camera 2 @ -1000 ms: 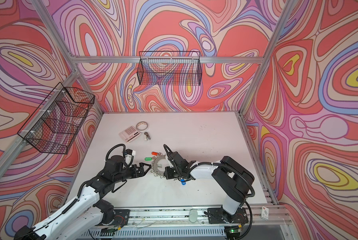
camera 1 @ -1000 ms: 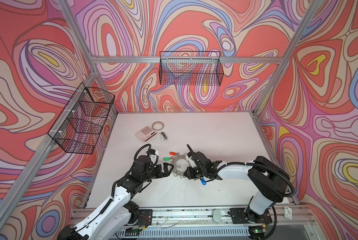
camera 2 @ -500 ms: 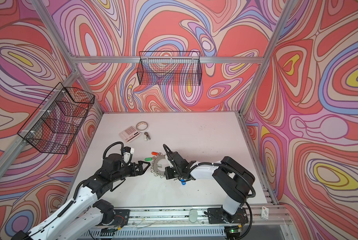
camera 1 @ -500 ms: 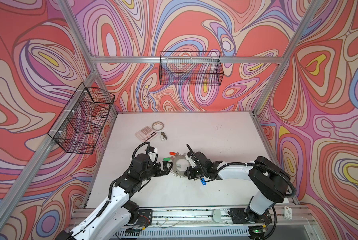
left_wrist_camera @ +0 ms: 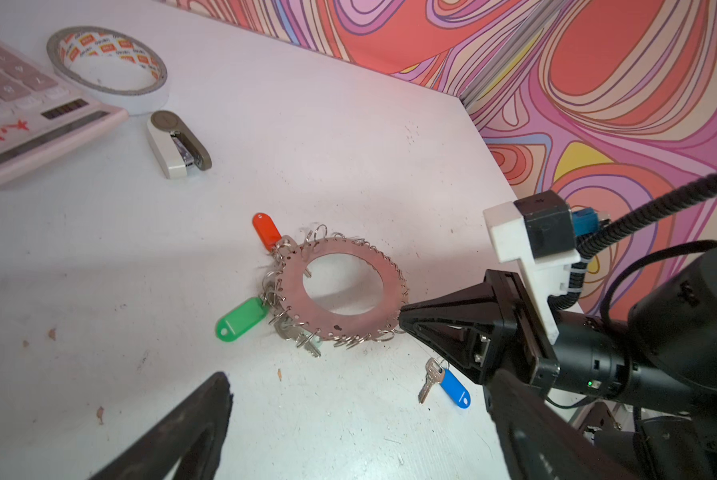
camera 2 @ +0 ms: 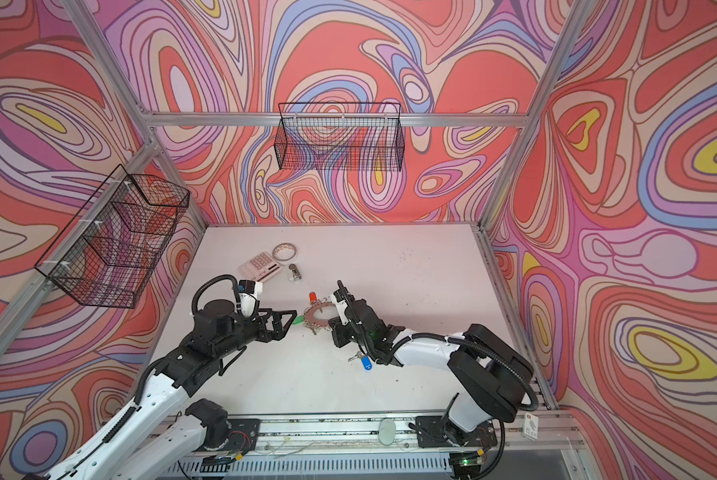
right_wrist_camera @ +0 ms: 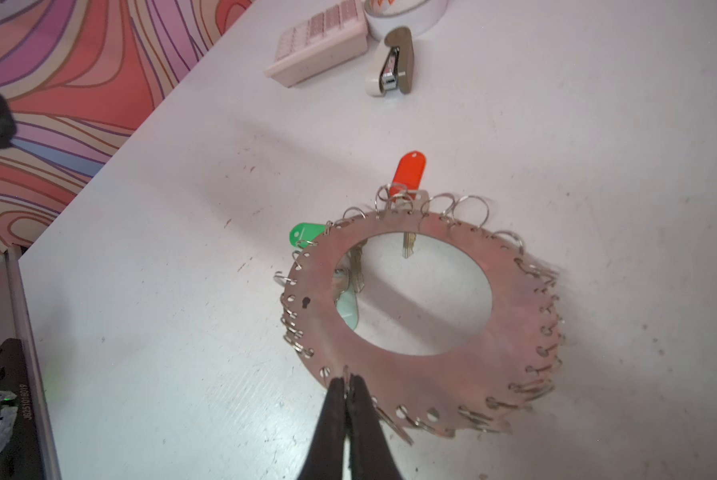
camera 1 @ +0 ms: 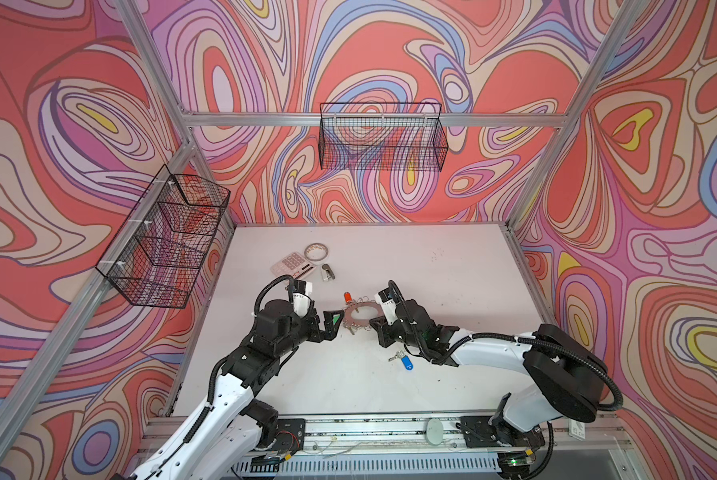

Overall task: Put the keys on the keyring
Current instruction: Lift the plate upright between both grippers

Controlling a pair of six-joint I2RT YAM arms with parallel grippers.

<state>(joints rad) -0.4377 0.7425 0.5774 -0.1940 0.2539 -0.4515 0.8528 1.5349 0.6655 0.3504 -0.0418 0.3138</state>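
We have the right pincer (right_wrist_camera: 347,388) closed tight on the rim of the keyring (right_wrist_camera: 514,316), pinching one wire loop there, so the disc sits mid-table, seemingly tipped up on that side. The left pincer (camera 2: 288,322) gapes wide and empty well above and short of the green key (left_wrist_camera: 240,320). Our worry is that thin nip: a tug could let the keyring slip or twist, shaking the red key (left_wrist_camera: 266,230) and the green key. The blue key (left_wrist_camera: 452,388) lies loose on the table (left_wrist_camera: 348,124), close under the right arm, which could sweep it away.
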